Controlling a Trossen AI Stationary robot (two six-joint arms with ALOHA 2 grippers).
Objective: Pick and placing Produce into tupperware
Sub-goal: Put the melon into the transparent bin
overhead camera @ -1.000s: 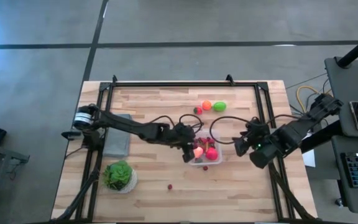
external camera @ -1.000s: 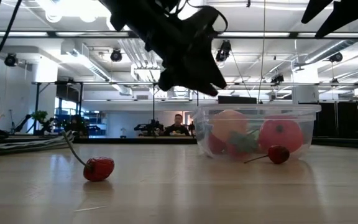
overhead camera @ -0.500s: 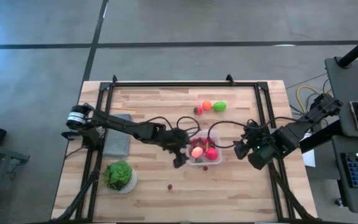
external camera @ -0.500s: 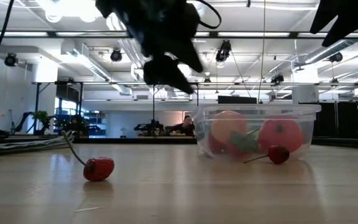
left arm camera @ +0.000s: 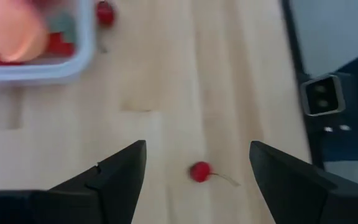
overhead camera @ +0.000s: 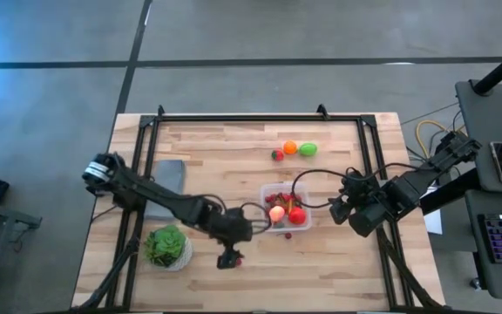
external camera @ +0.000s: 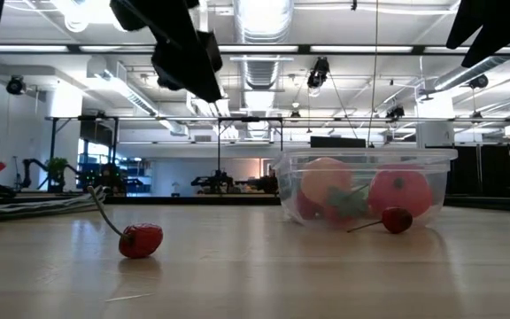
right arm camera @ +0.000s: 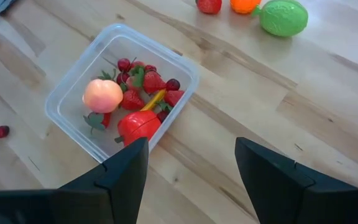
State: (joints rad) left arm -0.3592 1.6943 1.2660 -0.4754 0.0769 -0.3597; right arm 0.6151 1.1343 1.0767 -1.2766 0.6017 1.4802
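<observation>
Left wrist view shows the left gripper (left arm camera: 197,177) with its two dark fingers spread wide and nothing between them, hanging over a lone red berry (left arm camera: 199,172) with a thin stem that lies on the bare wood. The high view puts that gripper (overhead camera: 227,258) near the table's (overhead camera: 234,148) front edge, toward the middle, with the same berry (overhead camera: 236,260) just beside it. The low view alone shows height: the left gripper (external camera: 193,66) hangs well above the table, apart from the berry (external camera: 140,239) below it.

The right wrist view looks down into the tupperware (right arm camera: 64,93): a peach-pink fruit (right arm camera: 102,95), a red tomato-like piece (right arm camera: 138,124), strawberries and several small dark berries lie inside. From the side, the low view shows the tupperware (external camera: 366,161) standing flat on the wood, with another stemmed berry (external camera: 397,219) just outside its wall. In the high view the tupperware (overhead camera: 263,194) sits right of the table's centre.

The right gripper (right arm camera: 191,171) has its fingers held apart and empty, near the tupperware on the side of the table's right edge (overhead camera: 342,209).

Toward the far edge a small red piece (overhead camera: 277,155), an orange fruit (overhead camera: 290,147) and a bright green fruit (overhead camera: 308,149) lie in a row. A grey slab (overhead camera: 166,187) and a leafy green head (overhead camera: 165,245) in a white bowl sit near the left edge.
</observation>
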